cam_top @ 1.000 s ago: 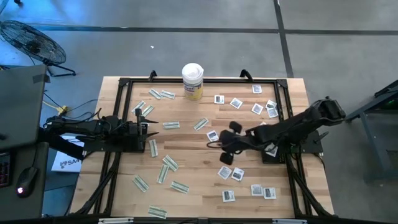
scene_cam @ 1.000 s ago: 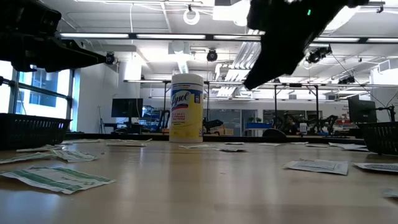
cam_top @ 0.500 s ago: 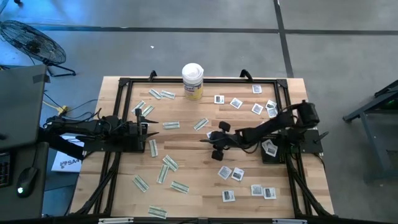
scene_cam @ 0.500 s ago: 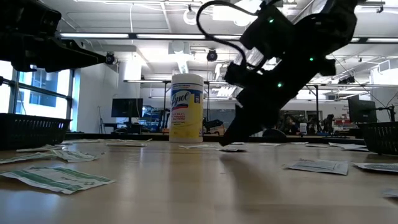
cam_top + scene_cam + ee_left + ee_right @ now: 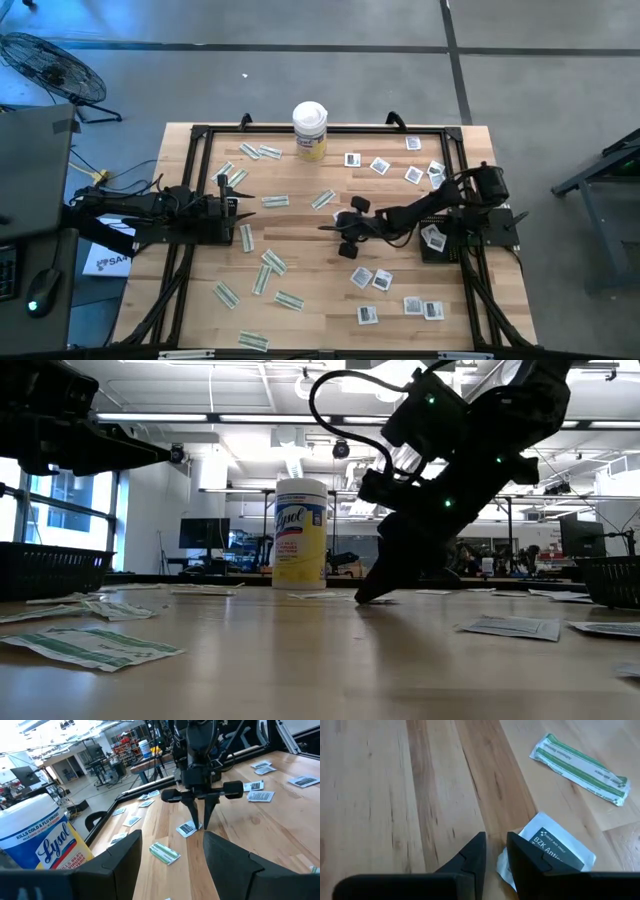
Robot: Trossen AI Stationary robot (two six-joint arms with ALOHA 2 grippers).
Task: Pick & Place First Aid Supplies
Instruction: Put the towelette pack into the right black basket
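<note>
Small flat packets lie scattered on the wooden table [image 5: 300,250]: pale green-white strips [image 5: 265,272] mostly on the left half, white squares with a dark mark [image 5: 372,278] mostly on the right. My right gripper [image 5: 336,223] is down near the table's middle, fingers pointing down at one white square packet [image 5: 555,851], also visible in the left wrist view [image 5: 187,828]. A narrow gap separates its fingers [image 5: 492,857]. My left gripper [image 5: 238,201] waits open at the table's left side [image 5: 170,865], touching nothing. My right gripper comes from above, slanting in from the table's right. One finger [image 5: 520,862] stands on the square packet's corner [image 5: 506,866], which curls up slightly beside it; the other finger [image 5: 472,862] is on bare wood. The packet lies flat on the table.
A white-lidded yellow-labelled canister [image 5: 310,130] stands at the far edge's middle. A green strip [image 5: 577,767] lies just beyond the square packet. Dark frame rails [image 5: 190,170] border the table. Dark baskets [image 5: 50,570] [image 5: 612,580] show at both sides in the low view.
My right gripper has come down from well above the table and moved toward the table's left, until its fingertips reach the tabletop at the square packet; the right arm has folded in lower. The left arm and the packets have stayed where they were.
</note>
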